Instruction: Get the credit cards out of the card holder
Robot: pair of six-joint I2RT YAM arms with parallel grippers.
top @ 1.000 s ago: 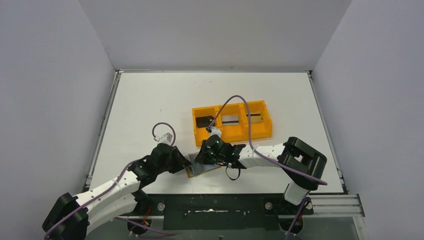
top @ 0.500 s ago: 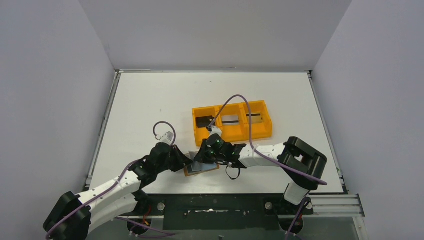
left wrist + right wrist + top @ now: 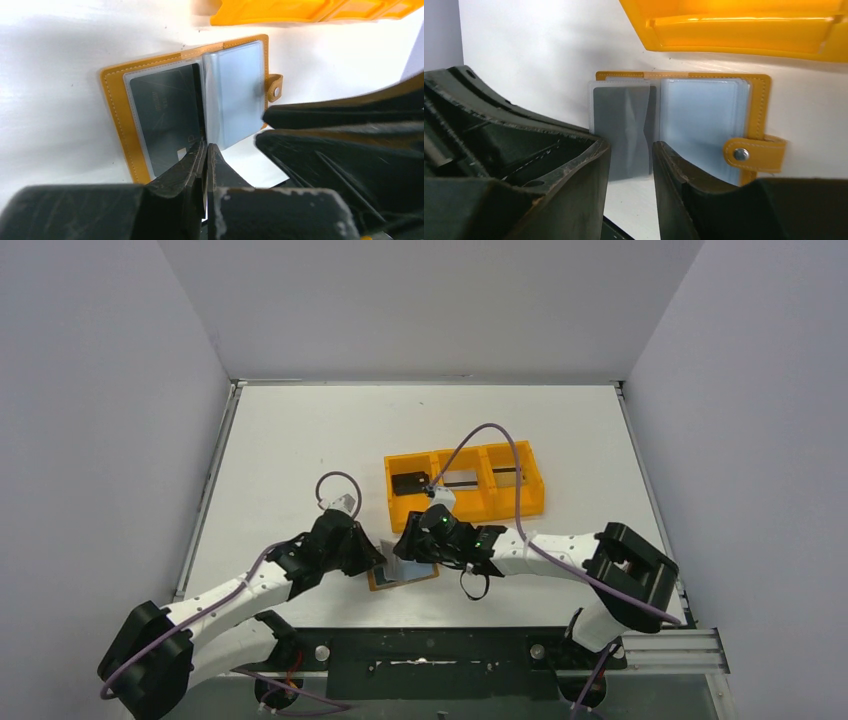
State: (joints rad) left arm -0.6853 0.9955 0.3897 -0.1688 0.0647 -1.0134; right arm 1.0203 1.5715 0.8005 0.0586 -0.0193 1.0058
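- Work on a small tan-orange leather-like folding card holder [image 3: 405, 576] is pictured partway through. The holder is laid open and flat on the white surface [image 3: 300, 460], just in front of a bright orange three-compartment plastic tray [image 3: 527, 505].
- A dark flat rectangular card [image 3: 165, 115] is seen seated in the clear sleeve of the panel farther from the small snap tab [image 3: 274, 88], so at least this one is judged not yet removed.
- A pale blue clear-plastic sleeve [image 3: 235, 90] is turned over the panel beside the tab; whether cards are lodged in it cannot be told.
- The left fingers [image 3: 182, 172] are pressed together at the holder's near edge, close to the fold; whether a thin sleeve edge is caught between them cannot be told.
- The right fingers [image 3: 574, 190] are held apart over that near edge, with a crumpled grey sleeve [image 3: 620, 125] visible through the gap and nothing seen clamped.
- A dark flat item [image 3: 406, 483] is shown lying in the tray's leftmost compartment, and thin items are glimpsed in the other two. These are judged to be cards already taken out, though they are too small to be identified with certainty.
- The task is judged partly done: the dark card in the holder, and any hidden among the stacked sleeves, are left to be drawn out.
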